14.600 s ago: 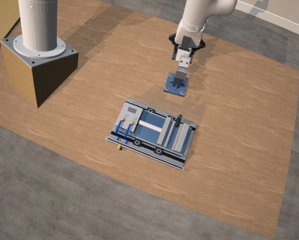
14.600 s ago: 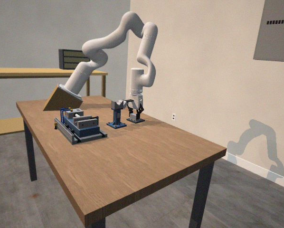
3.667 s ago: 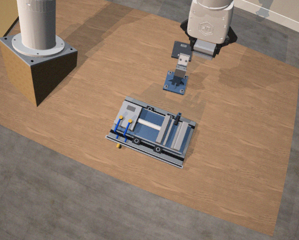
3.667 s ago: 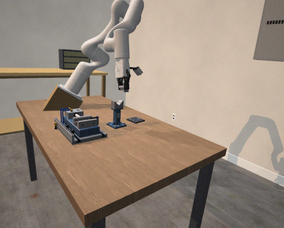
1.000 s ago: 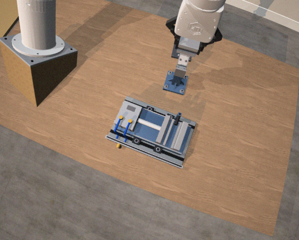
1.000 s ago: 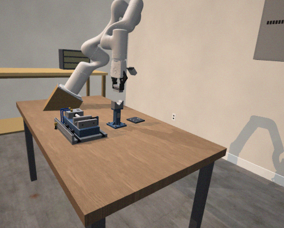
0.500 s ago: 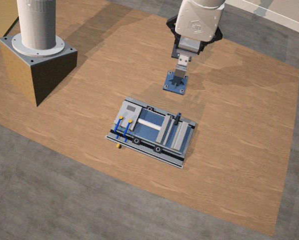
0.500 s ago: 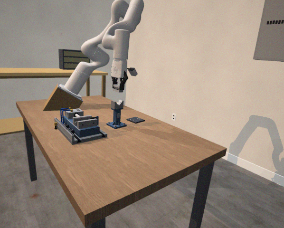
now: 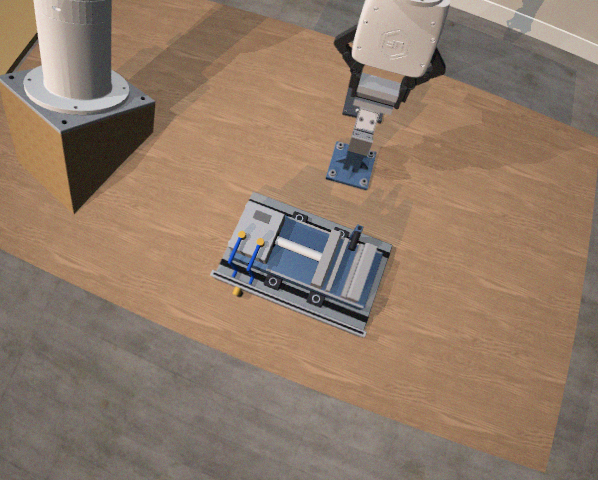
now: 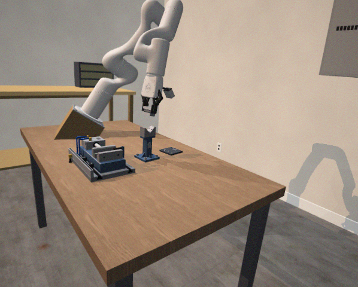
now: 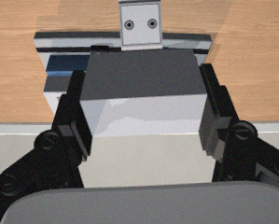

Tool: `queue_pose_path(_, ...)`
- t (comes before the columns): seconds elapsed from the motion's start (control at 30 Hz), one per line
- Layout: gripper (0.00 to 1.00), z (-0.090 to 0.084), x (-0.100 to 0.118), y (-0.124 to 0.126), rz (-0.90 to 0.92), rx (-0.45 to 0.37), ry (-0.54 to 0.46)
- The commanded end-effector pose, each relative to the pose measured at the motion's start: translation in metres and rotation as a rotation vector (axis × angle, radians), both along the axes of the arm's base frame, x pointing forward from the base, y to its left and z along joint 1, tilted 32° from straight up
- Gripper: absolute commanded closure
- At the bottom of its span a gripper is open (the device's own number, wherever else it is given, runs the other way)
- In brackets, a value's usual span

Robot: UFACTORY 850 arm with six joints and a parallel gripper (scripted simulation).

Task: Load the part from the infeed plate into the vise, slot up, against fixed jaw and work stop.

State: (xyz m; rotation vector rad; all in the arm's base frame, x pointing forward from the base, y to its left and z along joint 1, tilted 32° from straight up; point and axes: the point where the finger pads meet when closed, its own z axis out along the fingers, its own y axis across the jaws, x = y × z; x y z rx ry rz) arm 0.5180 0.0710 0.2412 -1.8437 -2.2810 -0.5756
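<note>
Gripper point(image 11: 145, 119) clenched on the part point(image 11: 146, 96), up over the V-block point(image 9: 360, 139). Pickup done; vise point(image 9: 309, 258) w/ stop not yet loaded.
</note>
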Motion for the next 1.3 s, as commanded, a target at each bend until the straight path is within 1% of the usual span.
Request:
queue_pose_path(0.0,1.0,0.0007,0.0003,0.0001,-0.009,-0.043,-0.006)
queue_pose_path(0.2,1.0,0.0009,0.0001,0.0008,-0.022,-0.109,-0.018)
queue_pose_path(0.27,1.0,0.0009,0.0001,0.0008,-0.022,-0.109,-0.018)
queue_pose_path(0.77,1.0,0.0013,-0.0002,0.0026,-0.054,-0.262,-0.045)
queue_pose_path(0.83,1.0,0.0013,-0.0002,0.0026,-0.054,-0.262,-0.045)
queue_pose_path(1.27,1.0,0.0013,-0.0005,0.004,-0.077,-0.376,-0.064)
